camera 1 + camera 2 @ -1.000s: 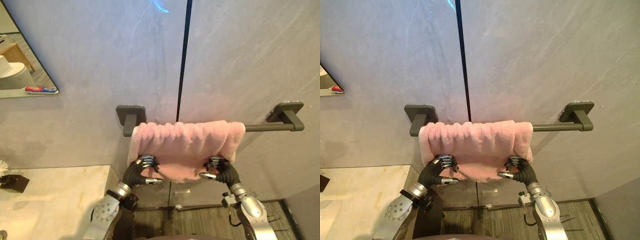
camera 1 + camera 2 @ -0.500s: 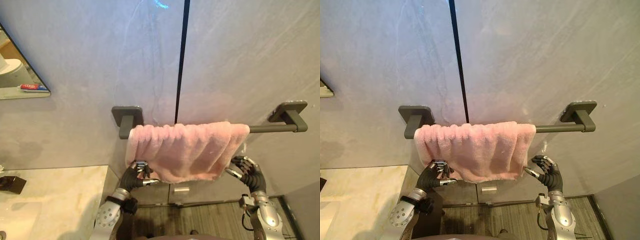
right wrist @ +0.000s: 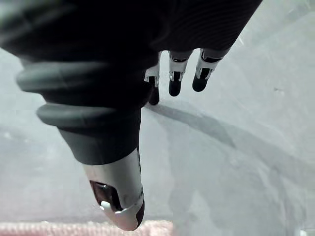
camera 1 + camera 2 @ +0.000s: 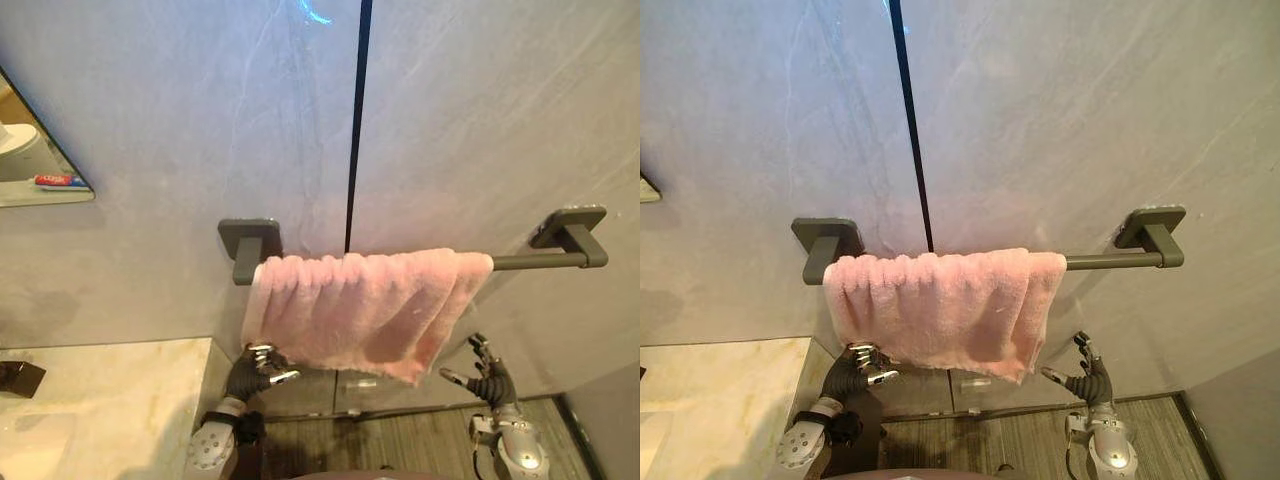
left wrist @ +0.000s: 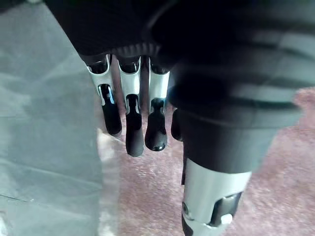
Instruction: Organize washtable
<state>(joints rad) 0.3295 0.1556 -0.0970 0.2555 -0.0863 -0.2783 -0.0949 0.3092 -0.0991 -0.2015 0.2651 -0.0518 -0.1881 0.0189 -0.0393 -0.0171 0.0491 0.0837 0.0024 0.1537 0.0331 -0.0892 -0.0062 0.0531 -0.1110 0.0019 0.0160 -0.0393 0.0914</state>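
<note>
A pink towel (image 4: 365, 305) hangs bunched over the left half of a dark grey wall rail (image 4: 540, 261). It droops lowest towards its right corner. My left hand (image 4: 252, 368) is just under the towel's lower left edge; its fingers (image 5: 133, 128) are relaxed and straight, with the pink cloth (image 5: 147, 196) right behind them and nothing gripped. My right hand (image 4: 486, 380) hangs below and to the right of the towel, apart from it, open with its fingers (image 3: 174, 81) spread towards the grey wall.
A marble washtable top (image 4: 110, 400) lies at the lower left, with a dark object (image 4: 15, 378) at its far left edge. A mirror (image 4: 35, 160) is on the wall at the left. Wood-look floor (image 4: 400, 445) runs below the rail.
Both hands let go of the towel's lower corners and sank below it, the right one first. The towel now hangs free, its right corner dropped lower.
</note>
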